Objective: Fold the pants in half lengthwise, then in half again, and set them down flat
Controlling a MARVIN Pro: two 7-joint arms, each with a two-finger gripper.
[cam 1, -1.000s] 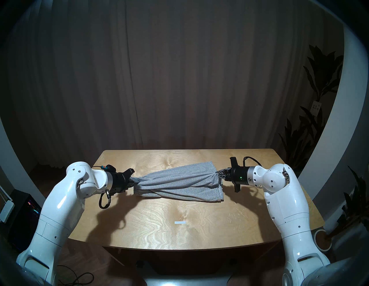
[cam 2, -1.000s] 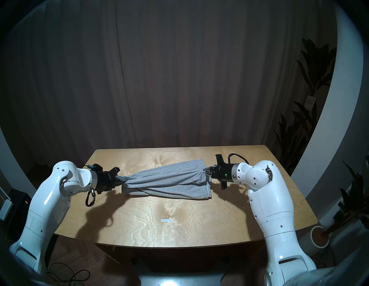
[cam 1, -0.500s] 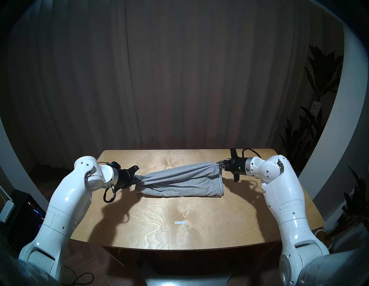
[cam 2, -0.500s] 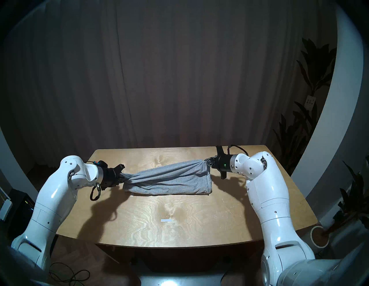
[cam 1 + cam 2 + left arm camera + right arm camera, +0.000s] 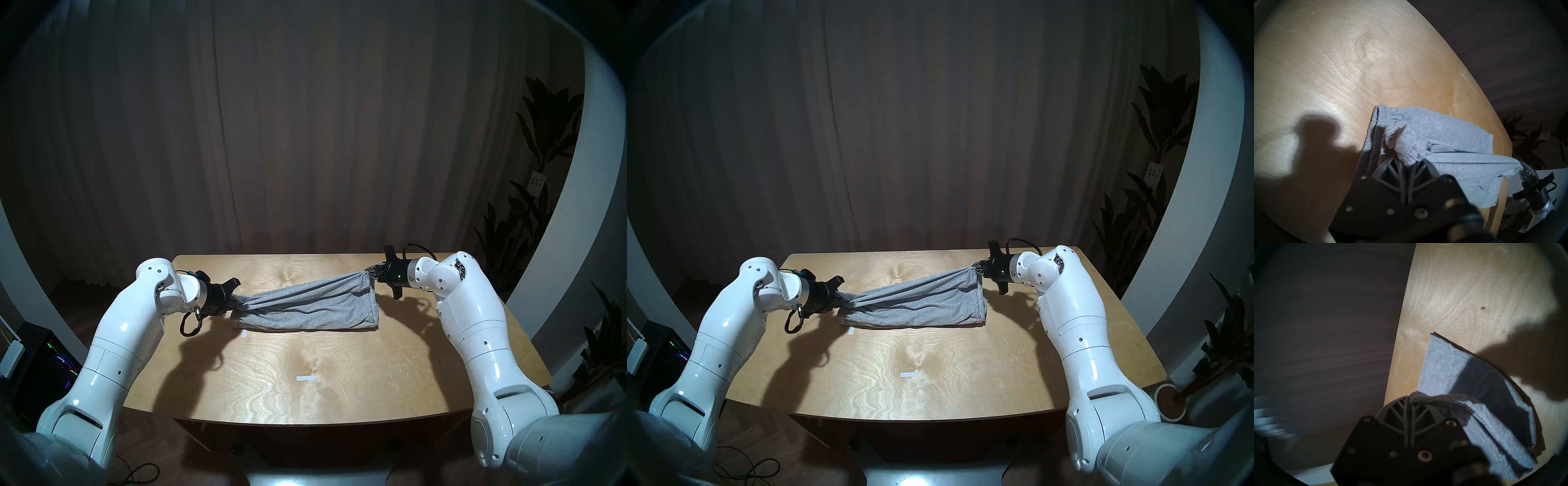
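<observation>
The light grey pants hang stretched between my two grippers over the far half of the wooden table, their lower fold resting on the wood. My left gripper is shut on the gathered waistband end. My right gripper is shut on the hem end, held higher and farther back. In the left wrist view the pants run away toward the right gripper. The right wrist view shows the cloth draped beside its closed fingers.
Two small white tape strips lie on the table: one near the front middle, one just in front of the pants' left end. Dark curtains hang behind the table. A potted plant stands at the right.
Both arms have carried the pants away from me toward the table's far side, nearly level. A tape strip by the pants' left end is now uncovered.
</observation>
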